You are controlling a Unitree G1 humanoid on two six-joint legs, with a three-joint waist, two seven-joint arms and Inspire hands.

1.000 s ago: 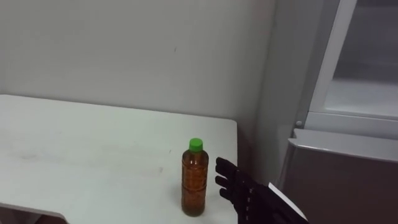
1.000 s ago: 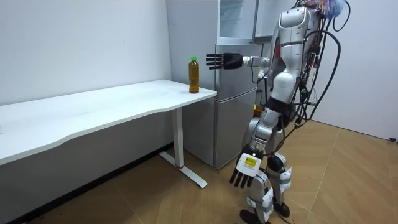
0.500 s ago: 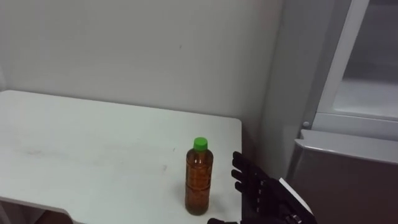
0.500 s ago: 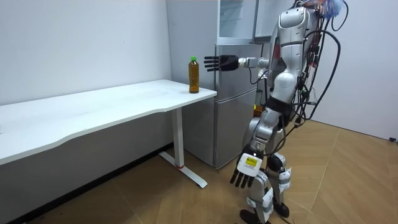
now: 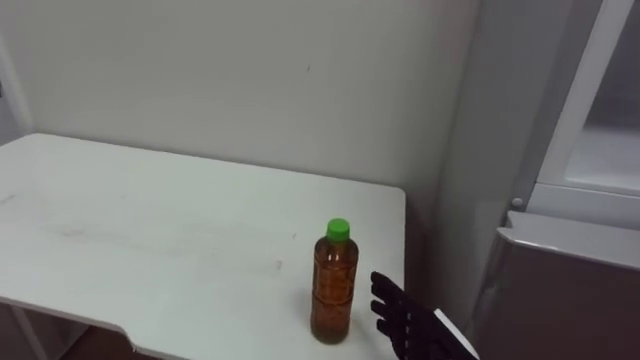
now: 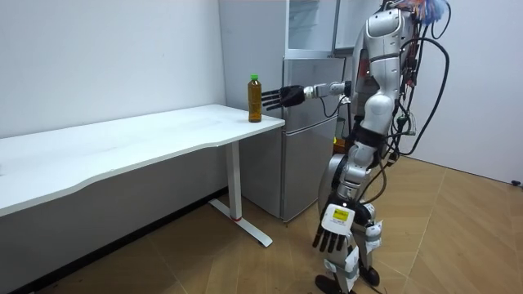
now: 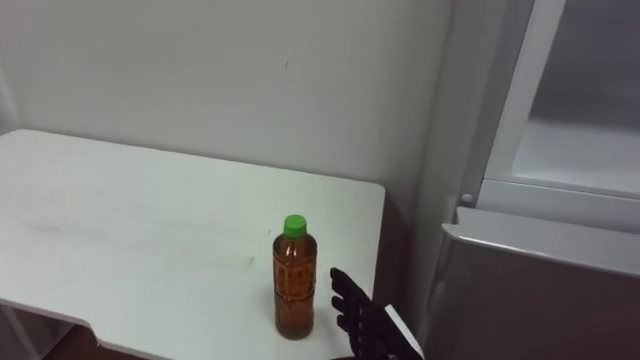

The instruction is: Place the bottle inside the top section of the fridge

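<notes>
the biggest thing i see is the fridge (image 6: 309, 122), tall and grey against the far wall at the table's right end. its upper compartment (image 7: 585, 140) looks open to me, pale inside showing above the shut lower door (image 5: 570, 290).

left of it runs the long white table (image 6: 122, 151), standing on a wooden floor (image 6: 458, 237) and pushed up to the white wall (image 5: 250, 70). from the head camera its top (image 5: 150, 230) stretches off to my left, with the right edge ending just short of the fridge.

in the room view the robot stands upright in front of the fridge, at the table's right end, with one arm held out level toward the table's corner.

the bottle (image 5: 334, 285) stands upright on the table near that right corner, close to the near edge. it holds amber-brown liquid and has a green cap (image 5: 339, 229). in the room view i see the bottle (image 6: 255, 99) at the same corner, on the tabletop and not in the fridge.

the right hand (image 5: 405, 318) comes in from the lower right and sits just to the right of the bottle, at the level of its lower half. its fingers are straight and spread, and it has hold of nothing. the head views show a thin gap between fingertips and bottle.

the left hand (image 6: 329, 237) hangs low beside the legs, fingers straight and loose, carrying nothing.
</notes>
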